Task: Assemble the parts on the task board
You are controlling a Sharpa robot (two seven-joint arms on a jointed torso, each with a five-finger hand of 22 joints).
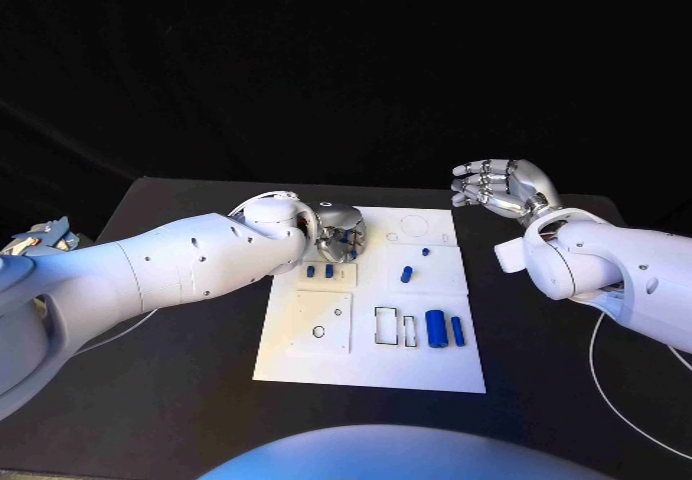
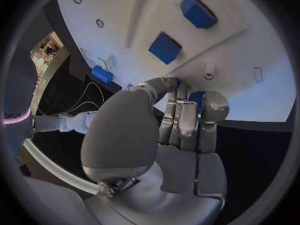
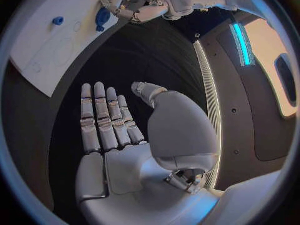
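Observation:
The white task board (image 1: 378,352) lies in the middle of the black table. My left hand (image 1: 339,238) hangs over its far left part with the fingers curled in; in the left wrist view the left hand (image 2: 169,130) pinches a blue part (image 2: 195,97) that peeks out between thumb and fingers. Just nearer to me than that hand, two small blue blocks (image 1: 320,270) stand side by side on the board. My right hand (image 1: 498,185) is raised beyond the board's far right corner, fingers spread, holding nothing. The right hand (image 3: 125,135) is flat, and the left hand (image 3: 134,2) shows beyond it.
Two long blue parts (image 1: 444,329) lie near the board's front right, beside rectangular slots (image 1: 387,325). Two small blue pieces (image 1: 414,262) sit mid-board. A square plate (image 1: 322,320) with holes takes the front left. White cables run off the table on both sides.

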